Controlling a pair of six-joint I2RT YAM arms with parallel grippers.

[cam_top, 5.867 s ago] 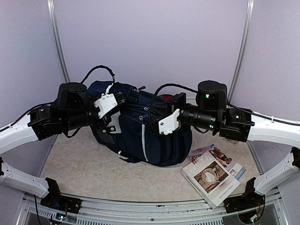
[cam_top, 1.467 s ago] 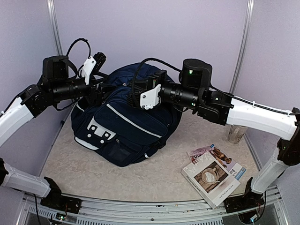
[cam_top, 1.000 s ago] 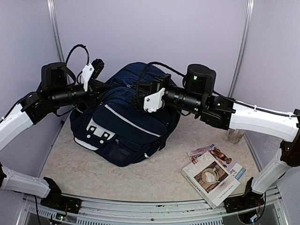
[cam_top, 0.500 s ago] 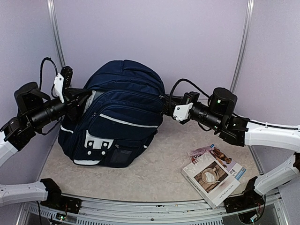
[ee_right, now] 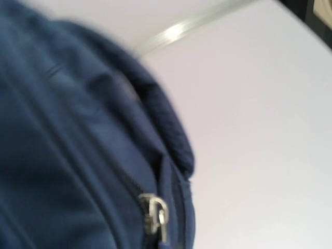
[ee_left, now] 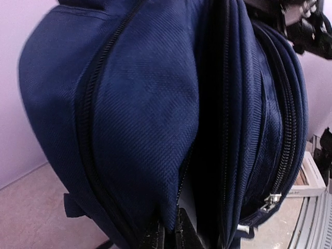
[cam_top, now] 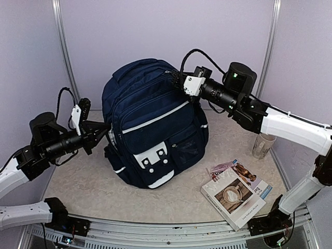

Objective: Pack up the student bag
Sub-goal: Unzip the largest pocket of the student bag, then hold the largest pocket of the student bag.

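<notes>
The student bag (cam_top: pixel 155 124), navy with white piping and a white slotted patch, stands upright mid-table with its front pockets facing me. My left gripper (cam_top: pixel 102 130) is at its left side. In the left wrist view its fingertips (ee_left: pixel 168 233) are pinched shut on the edge of a navy fabric flap (ee_left: pixel 150 129) beside an open zip gap. My right gripper (cam_top: pixel 179 83) presses into the bag's upper right shoulder. The right wrist view is blurred, showing navy fabric and a metal zipper pull (ee_right: pixel 154 213), and the fingers are hidden there.
A book with a coffee-cup cover (cam_top: pixel 236 194) lies at the front right, over a thinner magazine (cam_top: pixel 223 167). A clear cup (cam_top: pixel 261 145) stands by the right wall. Pale walls and metal posts close in the back and sides.
The bag has been raised more upright and turned, so its white patch now faces front right. My right gripper rose to the bag's top. My left gripper moved slightly left.
</notes>
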